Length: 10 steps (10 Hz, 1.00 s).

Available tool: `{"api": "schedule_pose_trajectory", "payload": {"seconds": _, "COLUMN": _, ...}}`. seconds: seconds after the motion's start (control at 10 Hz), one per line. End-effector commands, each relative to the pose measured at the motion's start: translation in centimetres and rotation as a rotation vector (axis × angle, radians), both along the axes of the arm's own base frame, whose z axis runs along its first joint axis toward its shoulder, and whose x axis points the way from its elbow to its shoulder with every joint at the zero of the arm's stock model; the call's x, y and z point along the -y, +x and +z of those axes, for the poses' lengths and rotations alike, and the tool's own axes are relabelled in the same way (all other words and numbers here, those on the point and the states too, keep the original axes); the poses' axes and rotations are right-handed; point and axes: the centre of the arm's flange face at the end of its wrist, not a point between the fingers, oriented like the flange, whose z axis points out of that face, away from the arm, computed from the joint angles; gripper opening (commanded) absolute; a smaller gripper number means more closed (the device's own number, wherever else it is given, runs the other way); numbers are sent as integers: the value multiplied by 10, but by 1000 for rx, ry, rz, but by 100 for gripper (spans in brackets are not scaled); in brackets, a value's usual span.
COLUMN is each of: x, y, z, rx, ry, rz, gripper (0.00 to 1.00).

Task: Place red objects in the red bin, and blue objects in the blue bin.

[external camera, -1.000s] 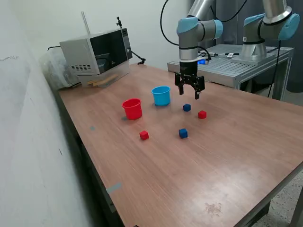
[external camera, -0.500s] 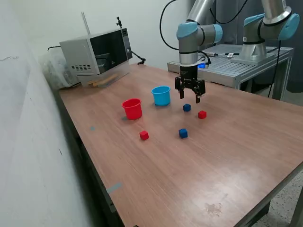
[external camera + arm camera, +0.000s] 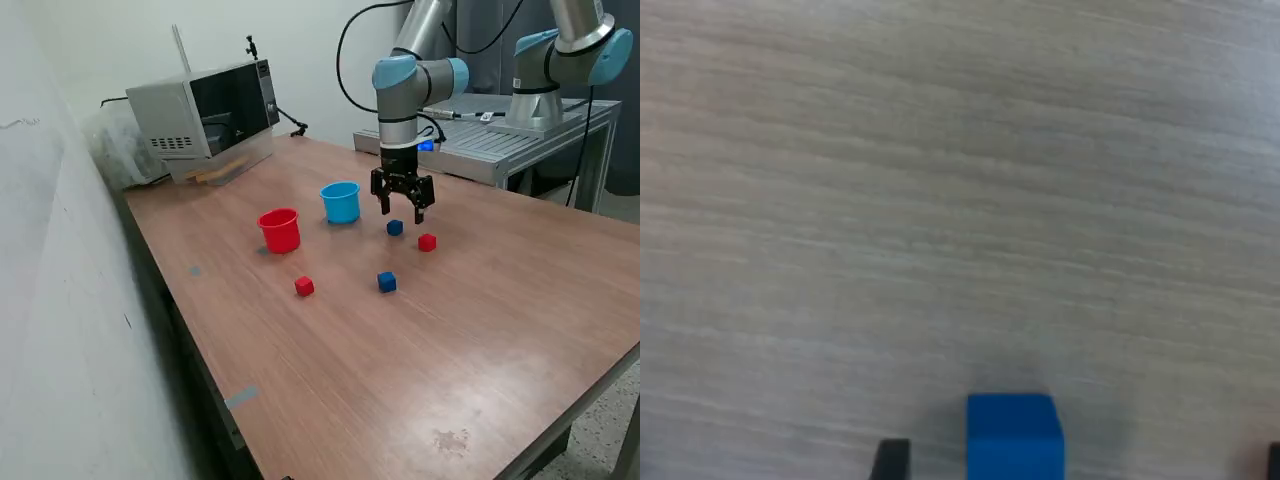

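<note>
The black two-finger gripper (image 3: 402, 206) hangs from the grey and light blue UR5e arm (image 3: 400, 95) with its fingers pointing down at the table and spread apart, nothing between them; it hovers just above a small dark blue cube (image 3: 395, 228), not touching it. In the wrist view that same dark blue cube (image 3: 1013, 434) sits on bare wood grain between 2 dark fingertips (image 3: 890, 462), closer to one of them, with a clear gap on either side. Just beside this cube, toward the exterior view's right, lies a small solid red cube (image 3: 427, 242). Toward the exterior view's left of the gripper stands the round light blue plastic cup (image 3: 341, 202), upright and open at the top, and further left, a little nearer the camera, the round red plastic cup (image 3: 279, 230), also upright; the 2 cups are near each other but apart. Nearer the camera lie a second dark blue cube (image 3: 387, 282) and a second red cube (image 3: 304, 286), well apart from each other and from both cups. All 4 cubes rest on the brown wood-grain table (image 3: 420, 350), none inside a cup as far as the exterior view shows. At the table's far end sits a silver microwave oven (image 3: 205, 112) beside the white wall, and a second arm stands on a metal bench (image 3: 520, 135) behind.
</note>
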Motion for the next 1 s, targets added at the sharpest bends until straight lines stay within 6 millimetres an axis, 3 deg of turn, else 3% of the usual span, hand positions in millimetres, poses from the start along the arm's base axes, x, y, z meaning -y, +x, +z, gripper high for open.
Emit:
{"api": "schedule_pose_trajectory", "payload": {"seconds": 0.0, "x": 0, "y": 0, "z": -9, "rx": 16, "ry": 1, "rz": 14, "gripper": 100}}
{"api": "schedule_pose_trajectory", "payload": {"seconds": 0.1, "x": 0, "y": 0, "z": -9, "rx": 17, "ry": 0, "rz": 23, "gripper": 100}}
{"api": "schedule_pose_trajectory", "payload": {"seconds": 0.2, "x": 0, "y": 1, "z": -17, "rx": 30, "ry": -3, "rz": 40, "gripper": 0}}
{"api": "schedule_pose_trajectory", "payload": {"seconds": 0.9, "x": 1, "y": 0, "z": -19, "rx": 34, "ry": -5, "rz": 48, "gripper": 0}}
